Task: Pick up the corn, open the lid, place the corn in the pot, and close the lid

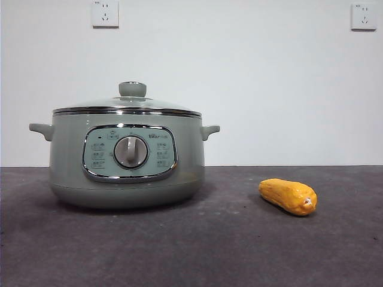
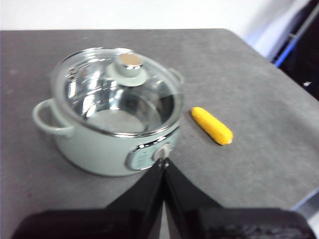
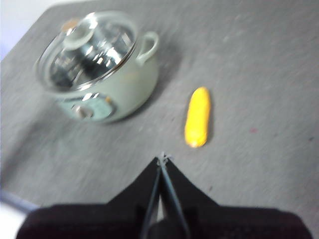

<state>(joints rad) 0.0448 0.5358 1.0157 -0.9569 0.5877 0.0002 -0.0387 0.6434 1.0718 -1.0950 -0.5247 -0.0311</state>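
The sage-green pot (image 1: 125, 158) stands on the table left of centre, its glass lid (image 1: 127, 106) resting shut on it with the green knob on top. The yellow corn (image 1: 288, 196) lies on its side to the right of the pot, apart from it. No arm shows in the front view. High above the table in front of the pot (image 2: 114, 134), my left gripper (image 2: 164, 163) is shut and holds nothing; the lid (image 2: 117, 92) and corn (image 2: 212, 125) lie below it. My right gripper (image 3: 162, 160) is shut and empty too, hovering near the corn (image 3: 197, 117), with the pot (image 3: 107, 79) farther off.
The table top (image 1: 197, 245) is dark grey. Two wall sockets (image 1: 105, 13) sit high on the white wall behind. The table's edge (image 2: 259, 55) shows in the left wrist view, with a dark frame beyond it.
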